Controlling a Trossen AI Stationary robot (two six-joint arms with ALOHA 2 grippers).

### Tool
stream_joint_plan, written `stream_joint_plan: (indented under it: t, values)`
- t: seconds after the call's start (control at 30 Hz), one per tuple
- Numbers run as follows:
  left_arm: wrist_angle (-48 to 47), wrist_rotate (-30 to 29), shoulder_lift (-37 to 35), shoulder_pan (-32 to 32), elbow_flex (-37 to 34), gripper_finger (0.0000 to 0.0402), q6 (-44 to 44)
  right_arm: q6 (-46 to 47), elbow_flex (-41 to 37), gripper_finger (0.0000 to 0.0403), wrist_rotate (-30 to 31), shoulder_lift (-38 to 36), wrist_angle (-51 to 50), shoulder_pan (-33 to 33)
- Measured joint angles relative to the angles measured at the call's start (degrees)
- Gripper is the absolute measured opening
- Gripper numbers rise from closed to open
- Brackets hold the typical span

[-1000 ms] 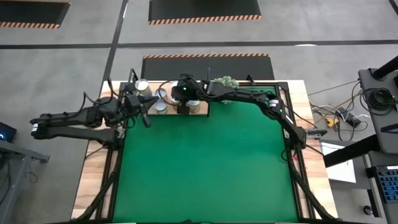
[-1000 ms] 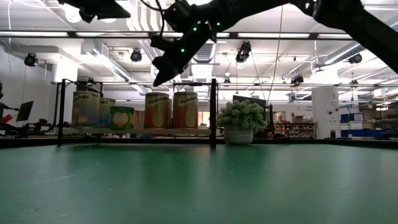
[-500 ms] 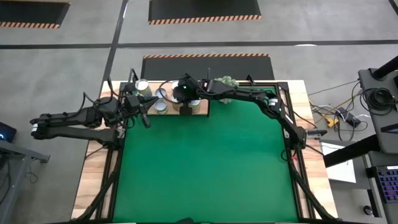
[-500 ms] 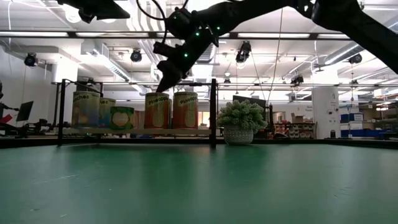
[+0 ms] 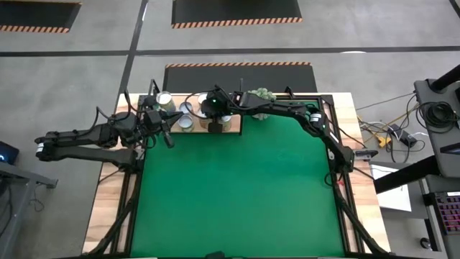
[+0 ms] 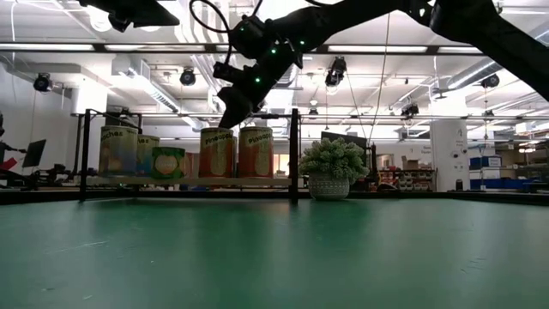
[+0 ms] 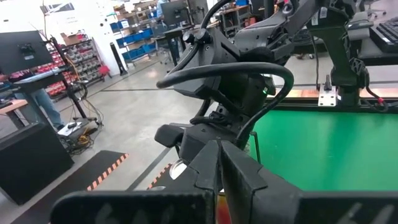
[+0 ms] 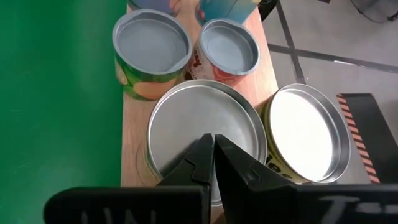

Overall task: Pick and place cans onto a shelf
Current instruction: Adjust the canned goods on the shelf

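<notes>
Both closed: right gripper [image 8: 213, 146] over packed cans [image 8: 205, 140] at shelf [image 8: 132, 134] edge, left gripper [image 5: 169, 138] beside.

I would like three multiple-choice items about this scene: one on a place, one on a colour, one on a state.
1. Where are the cylindrical tin cans with silver tops?
A. on the pale wooden shelf
B. mid-mat
C. on the floor

2. What colour is the felt-like mat?
A. blue
B. green
C. red

3. How are the fingers of the right gripper?
A. wide open
B. around a can
C. shut, holding nothing

Answers:
1 A, the low view shows them standing on it.
2 B, both table views show green.
3 C, the right wrist view shows the fingers together above a can top.
</notes>
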Motion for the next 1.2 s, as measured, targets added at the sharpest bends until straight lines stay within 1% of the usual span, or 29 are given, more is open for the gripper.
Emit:
stream_joint_plan:
  t: [0.7, 1.2]
  values:
    - [0.00, 0.01, 0.00, -0.01, 0.00, 0.0000, 0.00, -0.79, -0.35, 0.0008, -0.30, -0.13, -0.70, 1.29]
    - [0.00, 0.03, 0.00, -0.01, 0.00, 0.0000, 0.00, -0.76, 1.03, 0.0008, -0.08, -0.57, -1.23, 1.29]
